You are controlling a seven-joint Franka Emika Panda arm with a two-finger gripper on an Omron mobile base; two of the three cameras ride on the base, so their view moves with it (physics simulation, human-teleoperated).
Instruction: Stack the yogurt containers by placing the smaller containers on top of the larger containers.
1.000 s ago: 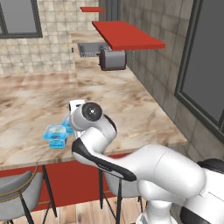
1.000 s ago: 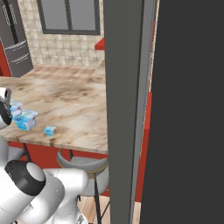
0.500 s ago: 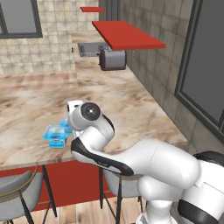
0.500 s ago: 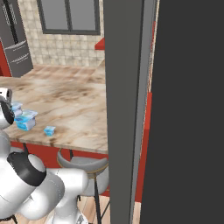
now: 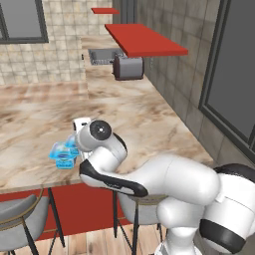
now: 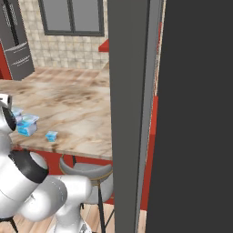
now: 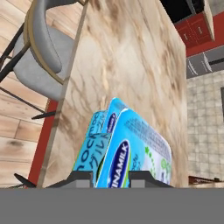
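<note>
— Marble-patterned surface point(image 5: 149, 124), brown and cream. What sits on it near the arm?

— Light-blue yogurt tubs close to the front edge. In the left base view a wide tub point(image 5: 63, 153) stands just left of the arm's dark-and-white wrist. In the right base view the wide tub point(image 6: 27, 124) stands beside the arm, and a tiny cup point(image 6: 52, 135) stands apart to its right, nearer the edge.

— And the hand?

— Hand point(image 7: 111, 177) sits low over a mid-sized tub point(image 7: 131, 151); that tub shows between the finger tips point(image 7: 81, 178), its blue-and-white label facing the camera. Another tub point(image 7: 92, 140) lies against it behind. Cannot tell whether the fingers press it or how far apart they stand.

— Obstacles?

— Grey stool point(image 7: 41, 57) just below the surface edge; a second stool point(image 6: 86, 168) under the overhang. A dark pillar point(image 6: 132, 113) blocks much of the right base view.

— Room?

— Tiled wall, red shelves point(image 5: 142, 40), a toaster point(image 5: 128, 67) at the far end, wood floor point(image 5: 94, 239), a grey fridge point(image 6: 17, 45).
</note>
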